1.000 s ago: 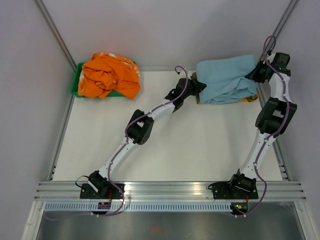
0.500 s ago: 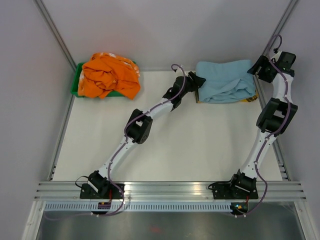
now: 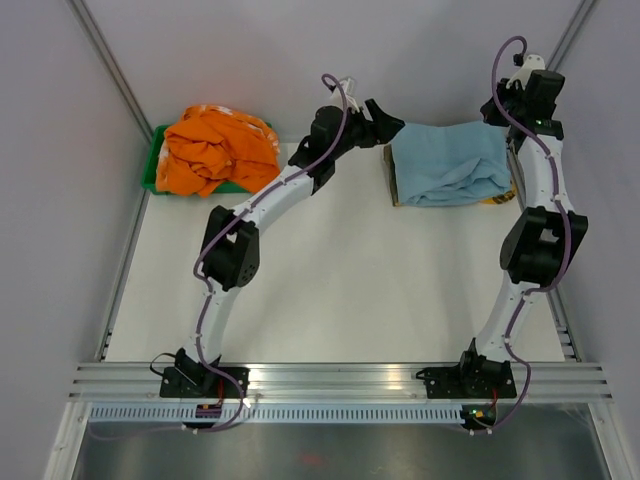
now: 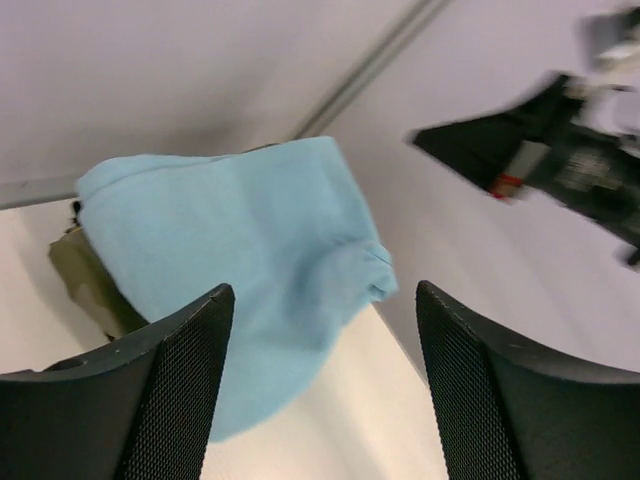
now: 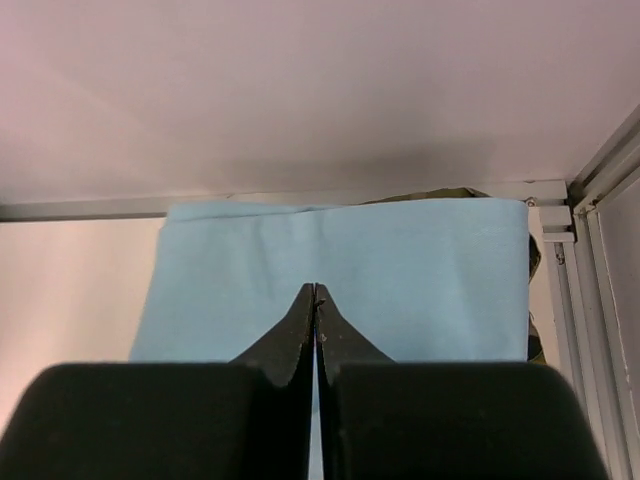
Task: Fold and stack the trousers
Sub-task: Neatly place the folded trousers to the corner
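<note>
**Trousers folded and on the stack: both grippers empty**

You look to be at the tail of the job. The trousers (image 3: 450,165) lie folded into a compact block at the far right of the table (image 3: 350,290), resting on a camouflage garment (image 4: 88,282) that peeks out at their edges.

Your left gripper (image 4: 322,290) hangs off the block's left side with its fingers spread wide and nothing between them. Your right gripper (image 5: 315,290) sits above the far right end, fingers pressed tip to tip, also holding nothing. Neither touches the cloth.

I judge that what remains is a check of the stack and a clean retreat. If you tidy an edge, come in low and gently: thin cloth like this will drag and unfold easily.

The overhead view gives you the layout, including the orange garment (image 3: 220,150) heaped in a green bin (image 3: 150,175) at the far left, well apart from the stack. It does not tell you the finger states. The wrist views do. The left one also shows a rounded, slightly loose corner. The right one shows the far edge lying straight.
</note>
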Available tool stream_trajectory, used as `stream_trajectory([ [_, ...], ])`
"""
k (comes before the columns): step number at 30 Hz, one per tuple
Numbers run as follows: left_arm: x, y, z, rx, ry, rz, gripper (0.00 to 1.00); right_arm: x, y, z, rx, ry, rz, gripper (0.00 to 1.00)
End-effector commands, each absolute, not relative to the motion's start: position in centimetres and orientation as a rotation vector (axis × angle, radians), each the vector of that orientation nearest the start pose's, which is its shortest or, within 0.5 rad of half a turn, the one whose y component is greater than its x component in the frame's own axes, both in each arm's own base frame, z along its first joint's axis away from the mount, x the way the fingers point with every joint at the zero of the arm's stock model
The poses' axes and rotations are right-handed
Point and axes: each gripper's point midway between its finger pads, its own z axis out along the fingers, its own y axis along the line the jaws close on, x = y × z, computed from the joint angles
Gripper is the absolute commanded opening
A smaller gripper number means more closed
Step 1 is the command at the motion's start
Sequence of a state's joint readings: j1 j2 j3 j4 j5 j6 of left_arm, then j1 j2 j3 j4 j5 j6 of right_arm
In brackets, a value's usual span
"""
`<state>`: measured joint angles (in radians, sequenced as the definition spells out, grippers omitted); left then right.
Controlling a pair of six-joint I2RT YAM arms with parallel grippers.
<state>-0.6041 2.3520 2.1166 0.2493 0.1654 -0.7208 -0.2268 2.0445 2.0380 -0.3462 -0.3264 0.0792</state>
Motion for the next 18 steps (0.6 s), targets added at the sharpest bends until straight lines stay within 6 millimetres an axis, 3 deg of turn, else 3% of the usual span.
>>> stream_trajectory([
  [1,49.5,-44.4,31.8,0.311,1.629,-1.156,0.79,61.9,-10.7,20.0,0.152,2.028,0.144,0.0],
  [2,48.8,-44.1,30.3,0.368,1.659,-1.127,0.81,61.4,-11.2,18.1,0.163,2.091,0.113,0.0],
  [4,48.2,-43.2,29.5,0.39,1.703,-1.081,0.87,60.9,-11.4,15.2,0.192,2.16,0.104,0.0],
  [6,47.4,-42.2,29.4,0.417,1.714,-1.03,0.91,59.9,-11.6,13.5,0.228,2.203,0.09,0.0],
  [7,47.2,-41.9,28.9,0.421,1.738,-1.008,0.92,58.5,-11.3,12.0,0.253,2.238,0.093,0.0],
  [9,47.0,-41.4,28.5,0.445,1.755,-0.974,0.92,57.6,-11.1,11.5,0.276,2.227,0.1,0.0],
  [11,47.0,-41.1,27.6,0.445,1.795,-0.954,0.92,55.1,-9.9,10.9,0.305,2.239,0.141,0.0],
  [12,47.1,-41.2,27.0,0.439,1.81,-0.955,0.92,53.0,-9.0,8.7,0.343,2.287,0.169,0.0],
  [13,47.3,-41.4,26.8,0.432,1.806,-0.959,0.92,52.2,-8.6,10.5,0.34,2.247,0.178,0.0],
  [14,47.6,-41.7,26.8,0.406,1.802,-0.985,0.93,51.7,-8.5,11.0,0.343,2.218,0.177,0.0],
  [15,48.1,-42.5,25.4,0.39,1.814,-1.01,0.95,49.7,-8.1,9.0,0.369,2.258,0.181,0.0],
  [16,48.3,-43.3,25.2,0.394,1.796,-1.052,0.95,49.1,-8.3,10.3,0.389,2.224,0.159,0.0],
  [17,48.8,-44.4,26.9,0.361,1.77,-1.103,0.95,48.6,-8.3,10.1,0.393,2.219,0.152,0.0],
  [18,49.3,-46.0,23.9,0.351,1.824,-1.122,0.95,47.6,-8.2,9.5,0.403,2.233,0.144,0.0],
])
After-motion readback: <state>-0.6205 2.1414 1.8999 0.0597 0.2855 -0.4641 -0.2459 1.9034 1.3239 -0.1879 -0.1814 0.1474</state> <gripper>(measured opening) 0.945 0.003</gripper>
